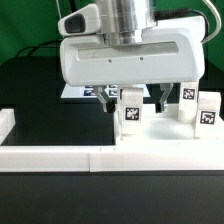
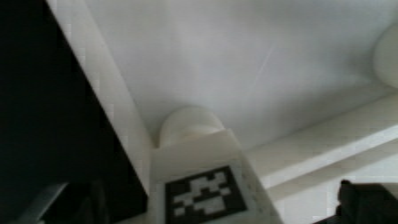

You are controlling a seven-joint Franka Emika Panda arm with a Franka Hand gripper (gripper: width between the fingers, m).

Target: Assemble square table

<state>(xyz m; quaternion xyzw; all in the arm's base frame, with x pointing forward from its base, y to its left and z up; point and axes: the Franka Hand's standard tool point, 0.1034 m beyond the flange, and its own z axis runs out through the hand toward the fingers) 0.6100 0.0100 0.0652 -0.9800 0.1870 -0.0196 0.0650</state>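
Gripper (image 1: pixel 133 97): fingers spread wide, released, nothing grasped; it hangs directly above a tagged leg, one dark fingertip (image 1: pixel 110 97) on each side of that leg's upper end, with a gap visible on both sides.
Fingertips, wrist view: two dark tips (image 2: pixel 365 196) show at the lower edge of the picture, one either side of the leg; neither appears pressed against it.
Leg under gripper (image 1: pixel 131 118): white block, standing upright on the tabletop, black-and-white tag facing the exterior camera. In the wrist view the same leg (image 2: pixel 205 180) shows a rounded end and a tag on its face.
Other legs: two more upright tagged blocks, one (image 1: pixel 187 99) toward the exterior view's right of the gripper and another (image 1: pixel 207 110) just beside it, farther right. Both stand apart from the gripper. A fourth leg is not identifiable.
Tabletop (image 1: pixel 160 145): large white square piece lying flat, the legs standing on it; in the wrist view its pale surface (image 2: pixel 267 70) fills most of the picture, with a raised edge running alongside the dark table.
Border wall (image 1: pixel 50 160): long, low and white, across the front of the scene, nearer the camera than the tabletop.
Marker board (image 1: pixel 80 92): flat, tagged, behind the gripper, largely hidden.
Table surface (image 1: pixel 30 85): black.
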